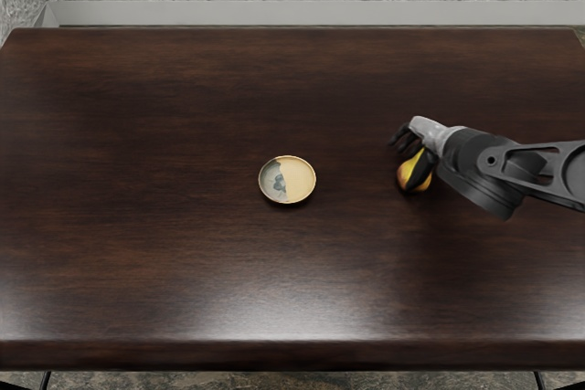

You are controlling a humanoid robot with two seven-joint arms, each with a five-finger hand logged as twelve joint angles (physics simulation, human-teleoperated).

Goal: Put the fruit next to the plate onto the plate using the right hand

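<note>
The fruit lay on the right half of the desk, about midway between the far edge and the near edge and closer to the middle than to the right edge. It sat directly under the right robot hand, whose arm came in from the right edge. The dark fingers were curled over the fruit's far side, and one dark finger crossed its front, so the robot hand appeared to be closed around the fruit. Whether the fruit rested on the desk or was slightly raised could not be told.

The plate stood near the middle of the desk, to the left of the fruit and well apart from it, at about the same distance from the near edge. In my judgement, the coming move was therefore a carry straight toward the left edge, with almost no shift toward the near or far edge.

The fruit was small, yellow above and orange below. Its visible part seemed a little longer from far to near, but the fingers hid too much to be sure.
</note>
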